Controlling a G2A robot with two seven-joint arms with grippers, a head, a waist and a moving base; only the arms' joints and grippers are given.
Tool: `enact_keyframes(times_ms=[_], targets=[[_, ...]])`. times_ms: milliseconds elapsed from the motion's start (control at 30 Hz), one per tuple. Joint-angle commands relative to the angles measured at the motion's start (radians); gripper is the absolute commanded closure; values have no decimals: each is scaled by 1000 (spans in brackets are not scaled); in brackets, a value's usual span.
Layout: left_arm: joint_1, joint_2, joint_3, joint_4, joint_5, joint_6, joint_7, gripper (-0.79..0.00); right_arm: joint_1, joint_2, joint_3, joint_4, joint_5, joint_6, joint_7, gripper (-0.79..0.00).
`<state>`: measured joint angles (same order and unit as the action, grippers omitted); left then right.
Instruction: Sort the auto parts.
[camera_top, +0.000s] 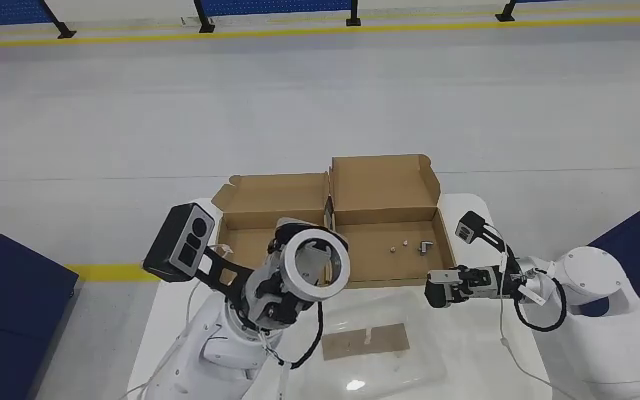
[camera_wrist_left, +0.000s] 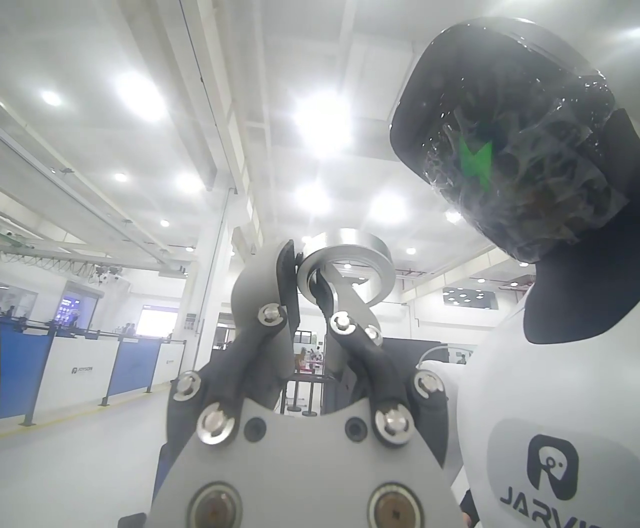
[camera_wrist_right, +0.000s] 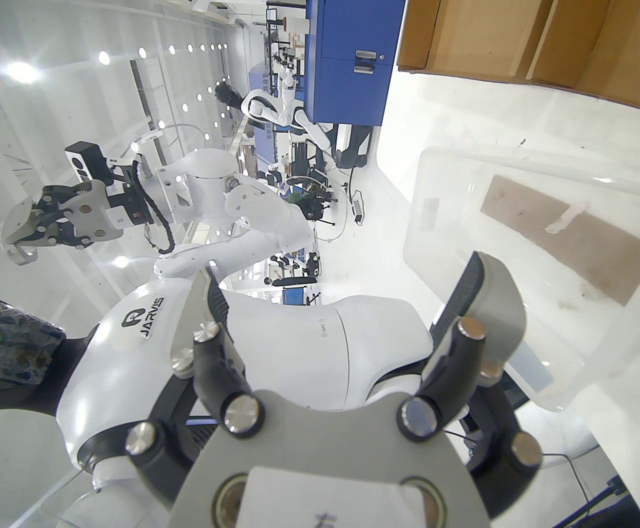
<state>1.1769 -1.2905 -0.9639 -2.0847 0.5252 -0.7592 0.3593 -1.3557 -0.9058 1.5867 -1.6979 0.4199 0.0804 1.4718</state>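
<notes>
- Over the table (camera_top: 465, 335), near left, left gripper (camera_wrist_left: 306, 272) pinched a metal ring (camera_wrist_left: 372, 247), held high.
- Near right, right gripper (camera_wrist_right: 340, 272) gaped wide beside the clear tray (camera_wrist_right: 417, 200).

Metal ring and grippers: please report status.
Left gripper shut on metal ring, held aloft. Right gripper open, empty, by clear bin. Cardboard boxes stand open.

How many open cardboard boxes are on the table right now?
2, side by side at the table's far edge: the left box, partly hidden behind the metal ring in the left gripper, and the right box, holding a few small parts. None looks hidden.
</notes>
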Motion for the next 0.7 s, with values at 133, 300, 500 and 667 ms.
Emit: enact_keyframes(times_ms=[133,300,500,667], targets=[[5,-11,2,-11,-19,-5,31,0,0,0,0,0,0,0,0,-785],[6,-14,4,-10,-27,-10,45,0,0,0,0,0,0,0,0,-785],[14,-16,0,-26,-42,-4,53,0,0,0,0,0,0,0,0,-785],[27,-22,-9,-35,-77,-18,64,0,0,0,0,0,0,0,0,-785]])
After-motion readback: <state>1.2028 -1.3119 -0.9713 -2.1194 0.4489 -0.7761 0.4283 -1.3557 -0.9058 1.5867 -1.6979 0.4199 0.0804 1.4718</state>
